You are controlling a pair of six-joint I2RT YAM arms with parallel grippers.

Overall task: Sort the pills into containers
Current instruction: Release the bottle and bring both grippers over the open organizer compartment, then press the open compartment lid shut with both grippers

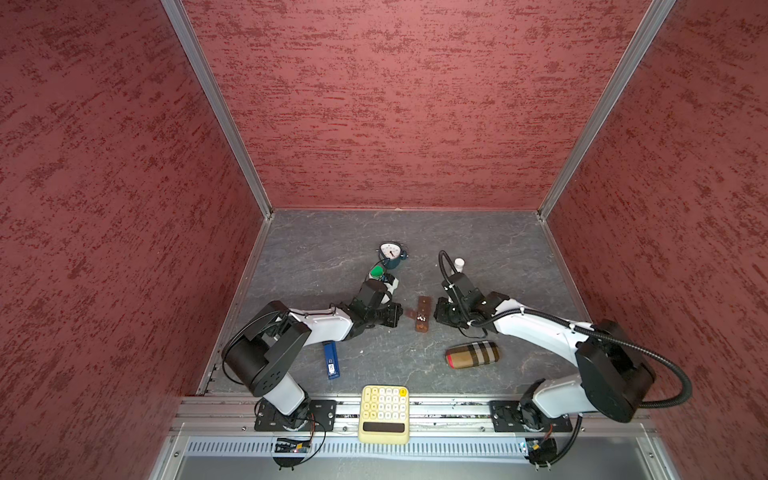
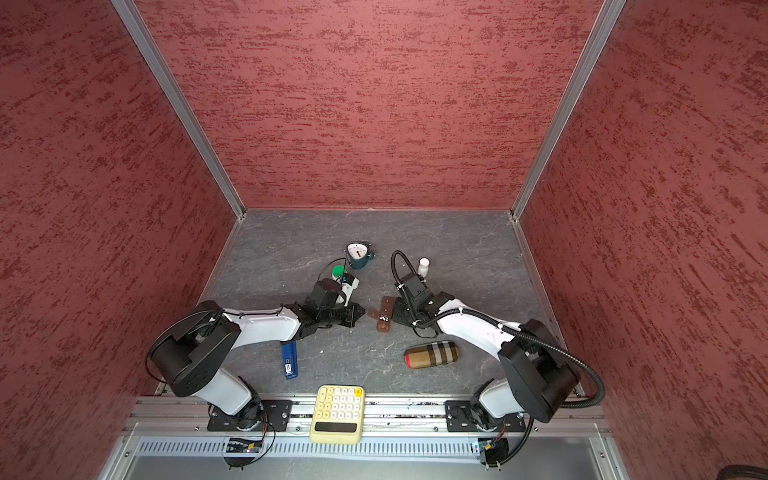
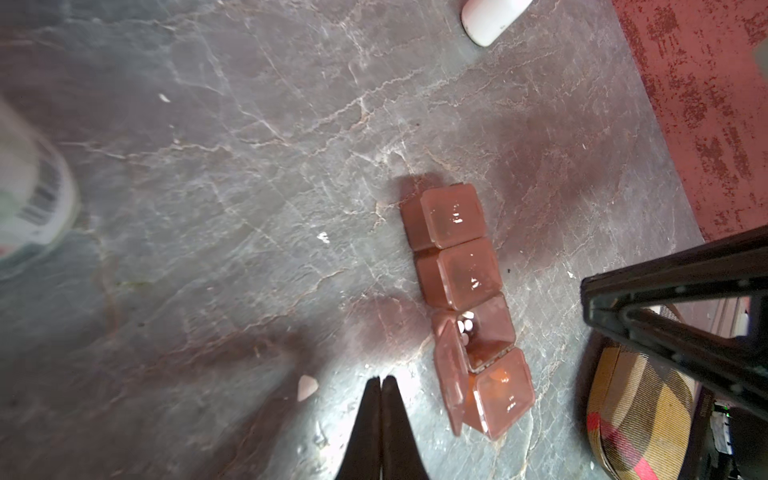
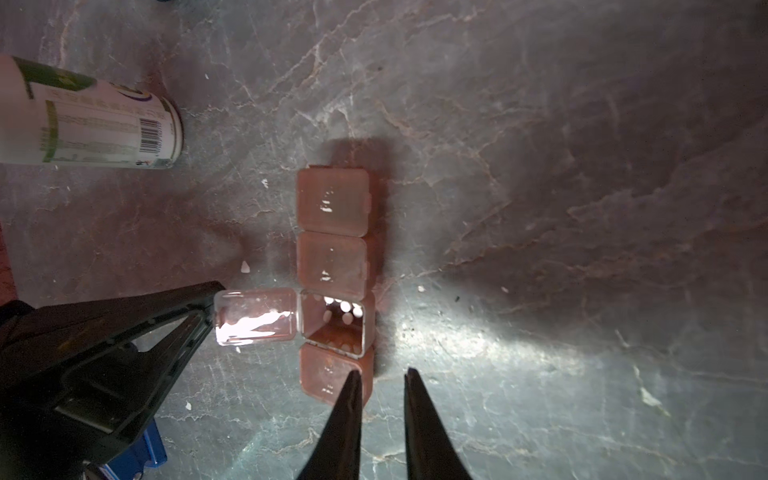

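We see left gripper (image 3: 381, 384) pinched shut, empty; right gripper (image 4: 381, 374) narrowly apart, empty, low centre. Containers (image 4: 332, 257) mid-frame, third lid (image 4: 255, 316) flipped open, pills (image 4: 345, 309) inside. Filling step, we judge; next probably calls for closing the third lid.

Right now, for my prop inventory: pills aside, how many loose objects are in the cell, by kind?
White plastic bottles: 2
Brown four-compartment plastic pill strip: 1
Tan plaid oblong case: 1
Teal round dial clock: 1
Blue flat plastic stick: 1
Yellow plastic calculator: 1
Total: 7
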